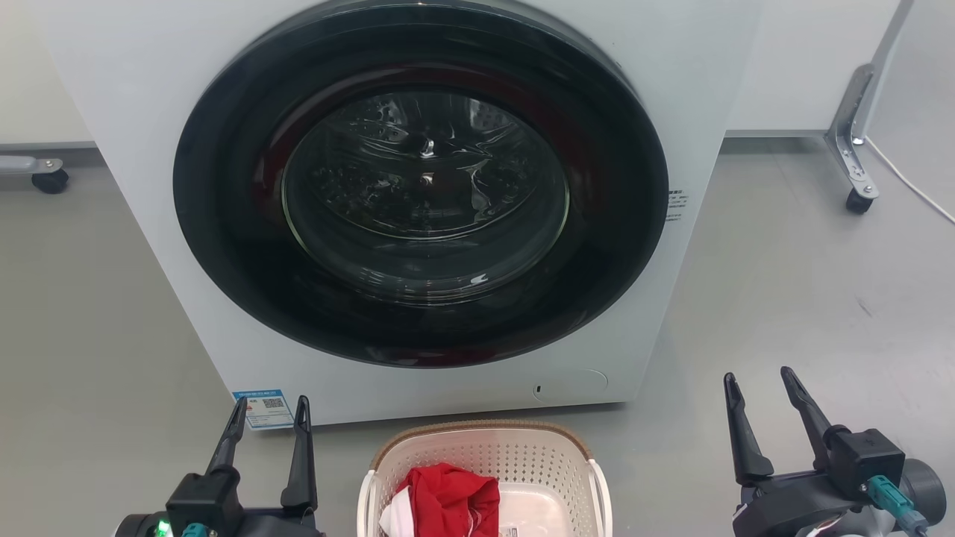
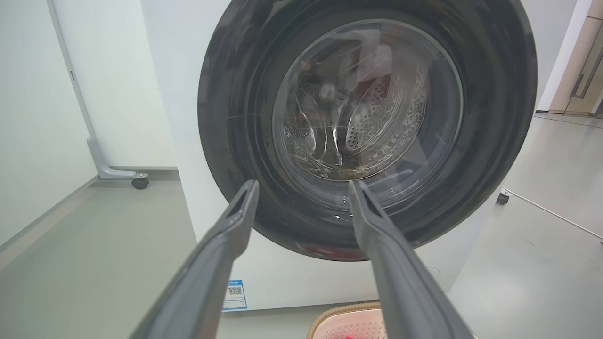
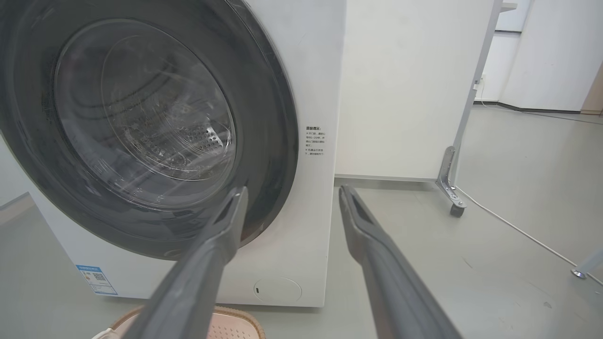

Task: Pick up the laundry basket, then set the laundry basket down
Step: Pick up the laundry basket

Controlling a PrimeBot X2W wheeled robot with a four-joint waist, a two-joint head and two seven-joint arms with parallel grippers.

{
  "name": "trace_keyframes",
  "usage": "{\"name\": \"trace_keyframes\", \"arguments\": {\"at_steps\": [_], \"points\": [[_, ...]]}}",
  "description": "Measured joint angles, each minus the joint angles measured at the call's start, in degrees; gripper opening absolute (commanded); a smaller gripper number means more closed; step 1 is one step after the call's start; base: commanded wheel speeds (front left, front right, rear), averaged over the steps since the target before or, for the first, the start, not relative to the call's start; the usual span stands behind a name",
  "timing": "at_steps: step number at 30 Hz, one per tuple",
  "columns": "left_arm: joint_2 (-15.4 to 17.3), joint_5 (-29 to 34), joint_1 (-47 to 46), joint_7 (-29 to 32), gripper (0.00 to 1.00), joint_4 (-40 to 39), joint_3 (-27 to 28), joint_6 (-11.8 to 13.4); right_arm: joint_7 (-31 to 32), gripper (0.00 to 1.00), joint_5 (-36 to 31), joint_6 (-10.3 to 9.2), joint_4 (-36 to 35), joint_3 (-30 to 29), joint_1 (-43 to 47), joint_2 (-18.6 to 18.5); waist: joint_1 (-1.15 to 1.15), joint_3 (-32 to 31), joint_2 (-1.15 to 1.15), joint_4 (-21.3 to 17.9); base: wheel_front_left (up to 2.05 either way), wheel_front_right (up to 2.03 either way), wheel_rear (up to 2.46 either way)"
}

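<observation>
The laundry basket (image 1: pixel 522 451), cream-white and perforated with a brown woven-look rim, stands on the floor at the bottom centre of the head view, just in front of the washer. A red and white cloth (image 1: pixel 448 500) lies inside it. Its rim also shows low in the left wrist view (image 2: pixel 339 313) and the right wrist view (image 3: pixel 235 318). My left gripper (image 1: pixel 270 406) is open to the basket's left, clear of it. My right gripper (image 1: pixel 759 376) is open to the basket's right, also apart from it. Neither holds anything.
A white front-loading washer (image 1: pixel 134 97) with a big dark round door (image 1: pixel 421 186) stands close ahead. A panel on castor feet (image 1: pixel 858 201) and a white cable (image 1: pixel 910 183) are at the right; another castor (image 1: pixel 50 179) is at the left. Grey floor (image 1: pixel 821 298) lies open on both sides.
</observation>
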Motion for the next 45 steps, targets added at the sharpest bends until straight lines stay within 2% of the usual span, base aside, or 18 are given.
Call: {"name": "trace_keyframes", "arguments": {"at_steps": [12, 20, 35, 45], "points": [[-0.25, 0.08, 0.05, 0.0, 1.0, -0.16, -0.09, 0.0, 0.0, 1.0, 0.02, 0.53, -0.2, -0.33, 0.6, 0.68, 0.0, 0.54, 0.0, 0.23, 0.0, 0.0, 0.0], [-0.54, 0.19, 0.37, 0.04, 1.0, -1.74, -0.35, 0.0, 0.0, 1.0, 0.02, 0.53, -1.42, -0.97, 1.26, 1.05, 0.0, 3.36, 0.0, 0.35, 0.0, 0.0, 0.0], [-0.82, 0.76, -4.44, 0.79, 1.0, -3.91, -0.74, -0.01, -0.01, 1.0, -0.07, 0.74, -3.66, -2.12, -3.02, 0.98, 0.01, 13.73, 0.0, 0.17, 0.0, 0.0, 0.0], [-0.78, 0.92, -12.44, 2.86, 1.0, -3.63, -0.81, -0.92, -0.18, 1.0, -0.54, 1.31, -2.58, -3.1, -9.5, 0.58, 0.02, 22.09, 0.01, 0.22, 0.0, 0.0, 0.0]]}}
